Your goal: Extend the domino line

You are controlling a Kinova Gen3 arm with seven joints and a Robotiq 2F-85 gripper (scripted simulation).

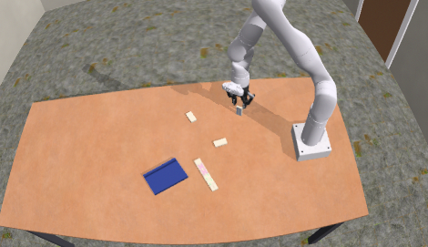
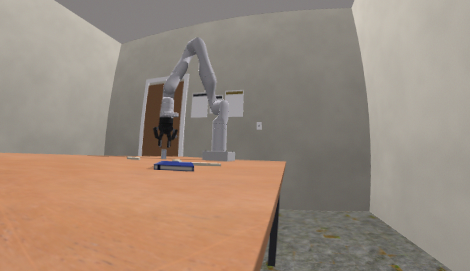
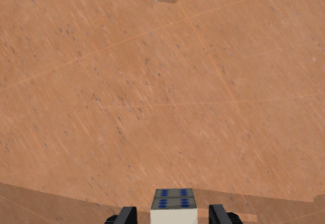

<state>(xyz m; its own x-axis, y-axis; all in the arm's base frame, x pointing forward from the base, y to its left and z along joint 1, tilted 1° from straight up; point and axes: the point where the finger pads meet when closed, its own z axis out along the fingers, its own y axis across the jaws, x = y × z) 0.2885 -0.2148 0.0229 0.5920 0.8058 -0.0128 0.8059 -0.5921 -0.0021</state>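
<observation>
From the top, the gripper is right over the standing domino, its long axis upright. The blue case sits toward seven o'clock from it, the domino line between six and seven; two pale dominoes lie flat, one at nine, one at seven.

Exterior now: fingers half-spread, pointing down, domino beneath them. Posters hang behind, their writing too small to read.

And the wrist: domino at six o'clock, between the fingertips, a gap either side, so nothing's gripped! Blue pips show, no lettering. The coming grip looks to need centred fingers closing across its width.
</observation>
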